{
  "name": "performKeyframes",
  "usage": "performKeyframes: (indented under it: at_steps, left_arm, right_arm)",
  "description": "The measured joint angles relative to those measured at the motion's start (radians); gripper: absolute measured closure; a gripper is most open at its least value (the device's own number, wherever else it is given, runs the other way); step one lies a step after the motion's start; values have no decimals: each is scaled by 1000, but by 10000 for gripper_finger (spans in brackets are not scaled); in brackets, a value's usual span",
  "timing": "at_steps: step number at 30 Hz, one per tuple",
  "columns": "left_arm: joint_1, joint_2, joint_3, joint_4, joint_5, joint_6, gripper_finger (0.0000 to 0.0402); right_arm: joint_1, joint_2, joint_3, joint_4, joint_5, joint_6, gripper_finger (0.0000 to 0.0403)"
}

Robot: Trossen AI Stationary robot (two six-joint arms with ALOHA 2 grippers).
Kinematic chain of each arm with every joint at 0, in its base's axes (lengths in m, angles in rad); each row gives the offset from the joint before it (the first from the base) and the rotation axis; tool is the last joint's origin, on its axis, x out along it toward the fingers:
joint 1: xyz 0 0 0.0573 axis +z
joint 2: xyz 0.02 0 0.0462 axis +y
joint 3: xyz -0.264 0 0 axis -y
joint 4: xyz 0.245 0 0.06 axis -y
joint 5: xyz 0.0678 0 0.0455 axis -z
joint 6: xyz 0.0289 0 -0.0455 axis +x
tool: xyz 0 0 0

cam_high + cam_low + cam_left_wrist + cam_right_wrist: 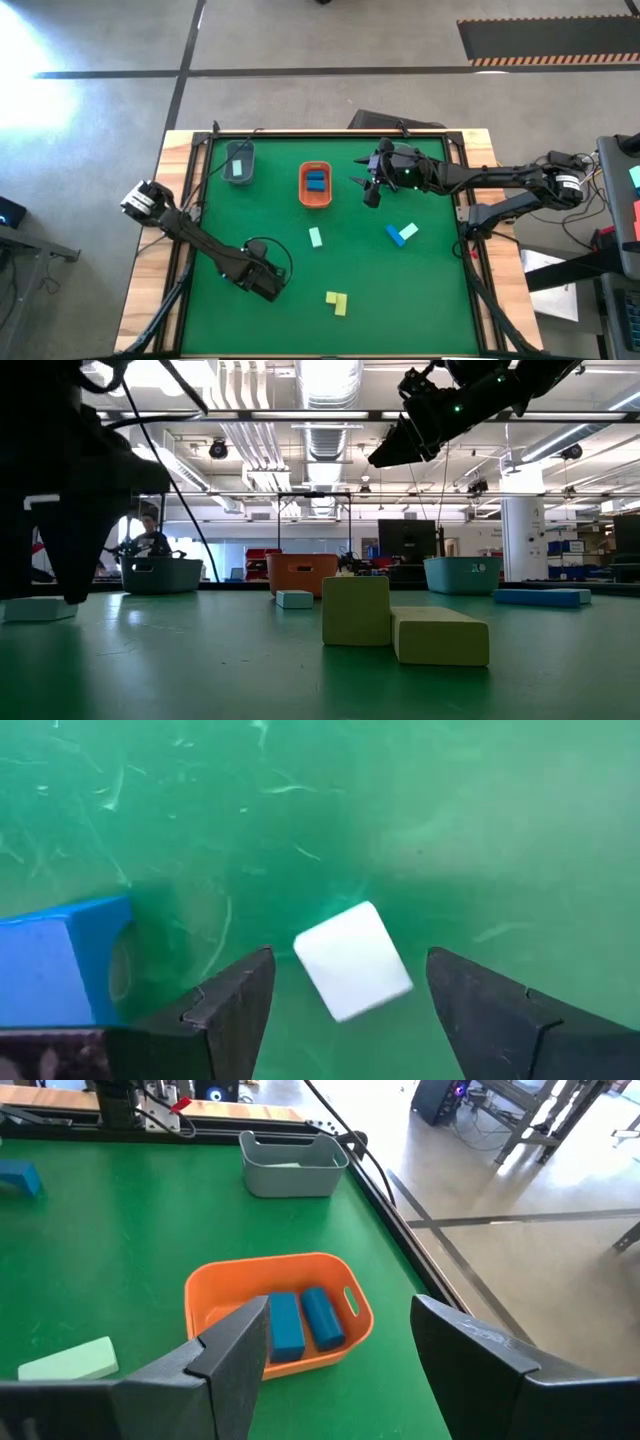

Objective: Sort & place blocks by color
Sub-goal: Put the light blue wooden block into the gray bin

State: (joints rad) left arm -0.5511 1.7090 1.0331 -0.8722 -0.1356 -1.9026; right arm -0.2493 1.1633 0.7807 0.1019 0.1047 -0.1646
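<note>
The left claw [345, 1010] hangs open over the worktop [300, 320], a pale mint block [352, 960] lying skewed between its fingers, while the right claw [372, 183], open and empty, waits beside the orange tray [315, 186].

2 blocks [302, 1323] in a tray [210, 1285], another tray [240, 162] left of it

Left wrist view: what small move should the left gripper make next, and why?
Probably lower and close: the left gripper is open, fingers either side of the pale mint block, a blue block alongside. The right gripper hovers near the orange tray.
</note>
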Motion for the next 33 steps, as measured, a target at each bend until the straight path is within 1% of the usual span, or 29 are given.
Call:
performKeyframes:
  at_steps: [5, 8, 11, 17, 19, 24, 27, 33]
  left_arm:
    - [0, 6, -22, 11, -7, -2, 156]
    - [0, 6, -22, 8, -18, -2, 168]
    - [0, 6, -23, 25, -21, -2, 197]
    - [0, 7, -23, 26, -25, -2, 275]
    - [0, 7, -21, 25, -32, -1, 290]
    - [0, 7, 1, 26, -62, 49, 290]
    - [1, 3, 18, 24, -103, 81, 288]
    - [2, -23, 44, 24, -262, 137, 279]
  right_arm:
    - [0, 0, 0, -17, 0, 9, 170]
    - [0, 0, 0, -19, 0, 10, 170]
    - [0, 0, 0, -19, 0, 10, 170]
    - [0, 0, 0, -19, 0, 10, 170]
    - [0, 0, 0, -18, 0, 9, 170]
    - [0, 0, 0, -18, 0, 8, 170]
    - [0, 0, 0, -16, 0, 9, 170]
    - [0, 0, 0, -16, 0, 29, 170]
